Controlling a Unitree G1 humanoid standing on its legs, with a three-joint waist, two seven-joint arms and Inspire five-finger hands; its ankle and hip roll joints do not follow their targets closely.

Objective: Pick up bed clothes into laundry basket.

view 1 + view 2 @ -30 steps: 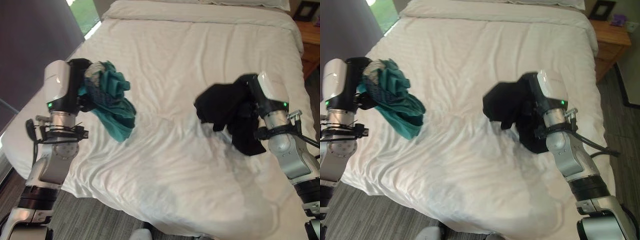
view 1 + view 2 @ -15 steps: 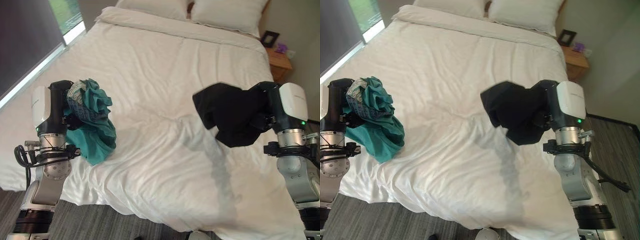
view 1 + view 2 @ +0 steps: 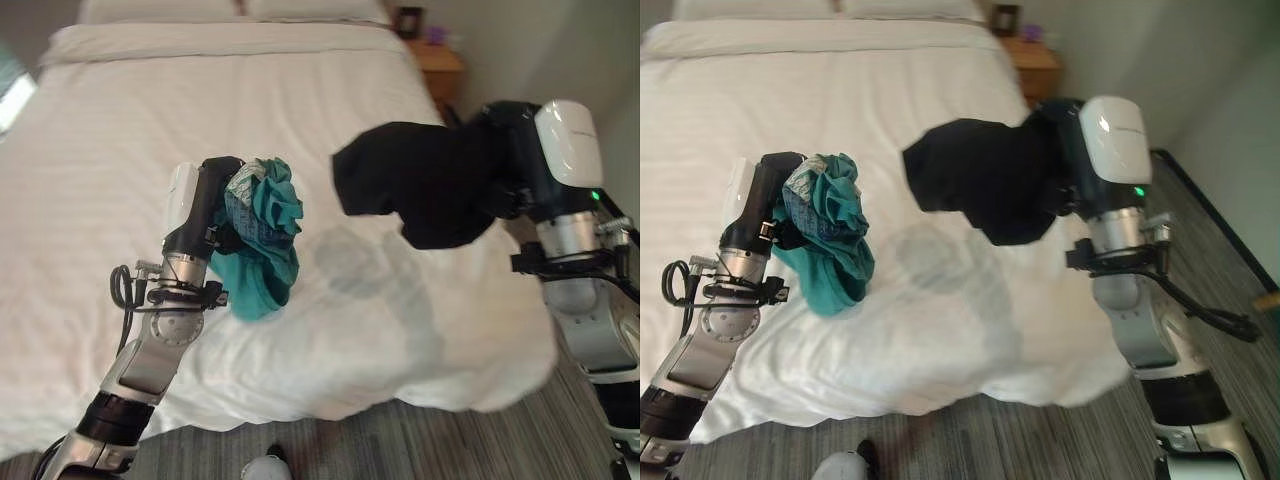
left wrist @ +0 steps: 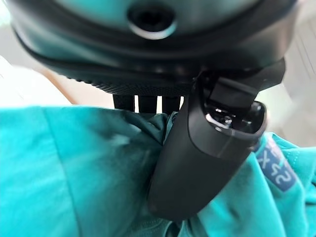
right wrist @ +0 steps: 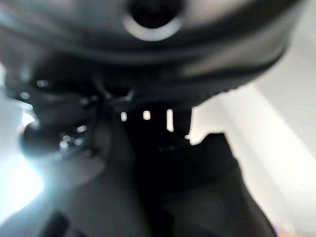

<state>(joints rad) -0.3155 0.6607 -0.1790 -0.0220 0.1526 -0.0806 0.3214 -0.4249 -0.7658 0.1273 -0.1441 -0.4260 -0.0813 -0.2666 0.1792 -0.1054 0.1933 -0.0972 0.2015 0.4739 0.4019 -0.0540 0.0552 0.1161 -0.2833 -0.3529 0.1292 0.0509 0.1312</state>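
The whole view has swung toward the robot's right since a second ago — the bed [image 3: 120, 150] now sits more to the left, its right edge and grey floor [image 3: 1200, 230] showing — so the camera has moved. Against that shift, both hands keep the same loads, held above the bed as before.

The left hand [image 3: 215, 205] is curled round a bunched teal garment [image 3: 262, 235]; in the left wrist view its thumb [image 4: 197, 153] presses into the teal cloth [image 4: 74, 173], which hangs in a fold below the hand, close over the sheet. The right hand [image 3: 510, 170] carries a black garment [image 3: 420, 185], lifted clear of the bed over its right part.

The right hand's fingers are buried in the black cloth, and the right wrist view gives only dark shapes, so whether they clamp it I cannot tell. A nightstand [image 3: 1035, 60] stands beside the head of the bed — the small things on it are too small to make out.
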